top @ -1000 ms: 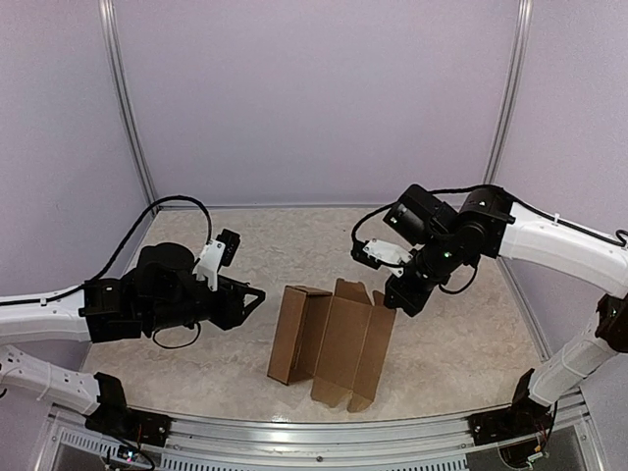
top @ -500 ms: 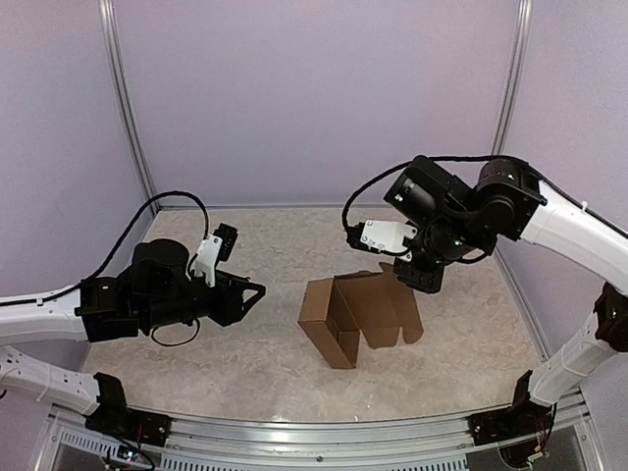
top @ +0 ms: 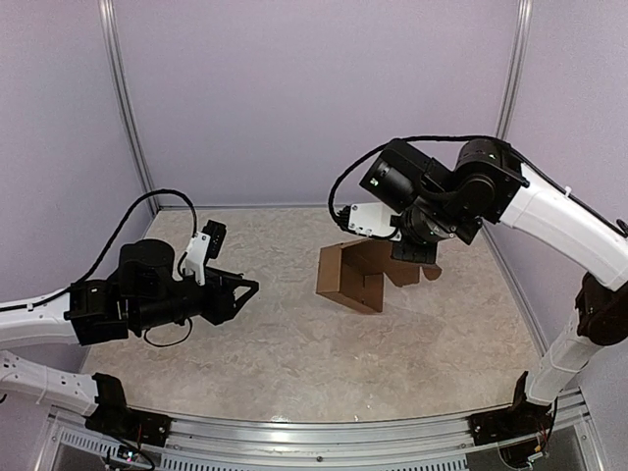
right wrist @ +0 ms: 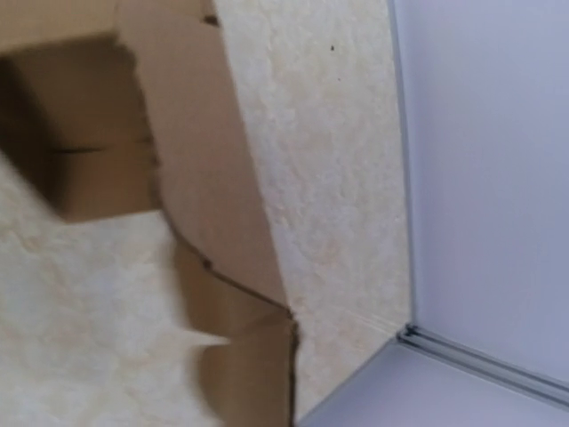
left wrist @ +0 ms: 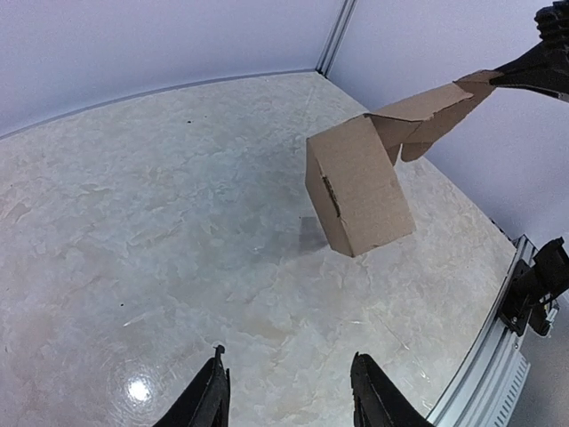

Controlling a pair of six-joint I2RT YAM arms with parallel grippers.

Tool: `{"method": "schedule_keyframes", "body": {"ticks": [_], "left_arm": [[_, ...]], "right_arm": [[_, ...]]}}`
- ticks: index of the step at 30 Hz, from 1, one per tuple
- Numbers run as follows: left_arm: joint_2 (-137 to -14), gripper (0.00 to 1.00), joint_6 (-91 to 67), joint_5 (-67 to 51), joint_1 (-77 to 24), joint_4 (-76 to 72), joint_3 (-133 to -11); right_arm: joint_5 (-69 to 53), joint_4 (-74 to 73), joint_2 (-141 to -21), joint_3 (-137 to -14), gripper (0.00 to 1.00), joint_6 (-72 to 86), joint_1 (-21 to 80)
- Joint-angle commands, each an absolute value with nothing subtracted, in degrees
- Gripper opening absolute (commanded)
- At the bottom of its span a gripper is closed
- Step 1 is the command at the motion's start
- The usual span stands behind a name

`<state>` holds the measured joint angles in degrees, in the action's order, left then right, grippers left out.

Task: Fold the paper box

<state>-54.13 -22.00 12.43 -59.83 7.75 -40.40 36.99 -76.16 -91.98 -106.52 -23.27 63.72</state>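
The right tool [left wrist: 523,73] is pinched tight on the tip of a flap of the box [top: 351,276]. The box hangs tilted, clear of the bench [top: 294,353], toward the right rear, with its shadow on the surface beneath. One end is squared up, and loose flaps trail up toward the grip. The left tool [left wrist: 289,396] hovers well above the bench on the left, well apart from the box. It points toward the box, jaws spread wide with nothing between them.

The paper box [left wrist: 360,191] hangs over the table [left wrist: 151,205], one flap gripped by the right pincer [left wrist: 524,71], the left pincer [left wrist: 289,396] agape.
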Motion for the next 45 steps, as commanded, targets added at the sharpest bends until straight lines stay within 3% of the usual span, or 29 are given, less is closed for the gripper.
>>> {"method": "schedule_keyframes", "body": {"ticks": [1, 20, 31, 38, 41, 45], "left_arm": [[-52.97, 0.45, -21.53, 13.22, -60.12, 7.86, -39.46], [-52.04, 0.45, -21.62, 13.28, -60.13, 8.66, -39.44], [-50.57, 0.45, -22.58, 14.16, -60.12, 8.69, -37.25], [-49.86, 0.45, -22.73, 14.83, -60.11, 9.19, -36.02], [-49.22, 0.46, -22.76, 15.19, -60.10, 9.69, -35.61], [-47.75, 0.50, -22.57, 14.94, -60.06, 10.50, -34.74]], "right_arm": [[40.33, -91.69, -95.02, -107.87, 0.00, -26.58, 64.54], [32.78, -90.01, -105.40, -114.41, 0.00, -30.08, 67.19], [33.22, -86.94, -112.11, -121.09, 0.19, -31.41, 68.00], [32.09, -82.35, -110.27, -122.77, 0.29, -31.27, 68.30], [31.43, -76.71, -106.22, -119.95, 0.34, -30.19, 68.08], [26.66, -62.38, -95.00, -106.06, 0.41, -28.20, 65.51]]}}
